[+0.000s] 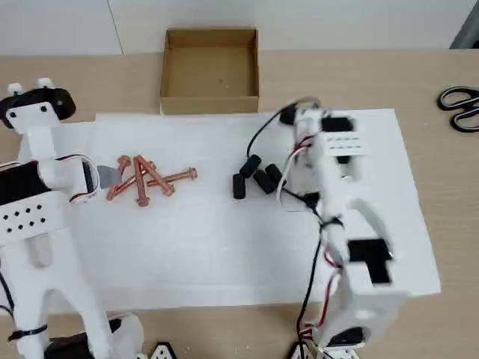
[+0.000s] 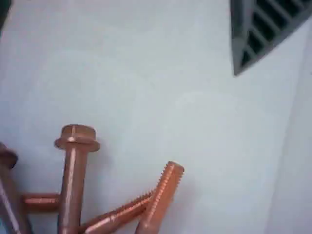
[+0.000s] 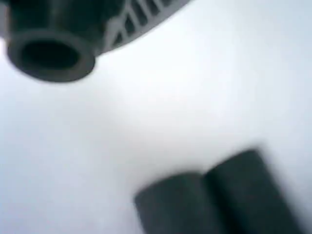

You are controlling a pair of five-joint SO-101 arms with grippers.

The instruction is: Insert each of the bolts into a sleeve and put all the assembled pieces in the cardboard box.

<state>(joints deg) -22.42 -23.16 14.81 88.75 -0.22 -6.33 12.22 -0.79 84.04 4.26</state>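
Observation:
Several copper bolts (image 1: 146, 179) lie crossed in a pile on the white sheet (image 1: 224, 239); up close, some of these bolts (image 2: 73, 175) are in the left wrist view. My left gripper (image 1: 112, 176) hovers just left of the pile, open and empty, one grey finger (image 2: 263, 29) showing. Black sleeves (image 1: 251, 176) lie loose at mid-sheet. My right gripper (image 1: 278, 178) sits at their right edge, shut on a sleeve (image 3: 48, 56) whose open end faces the camera beside a grey finger (image 3: 141, 19). Two more sleeves (image 3: 219, 195) lie below it. The cardboard box (image 1: 211, 97) stands empty at the back.
Scissors (image 1: 460, 106) lie on the wooden table at the far right. Black cables (image 1: 258, 138) loop from the right arm over the sheet near the sleeves. The sheet's front half is bare.

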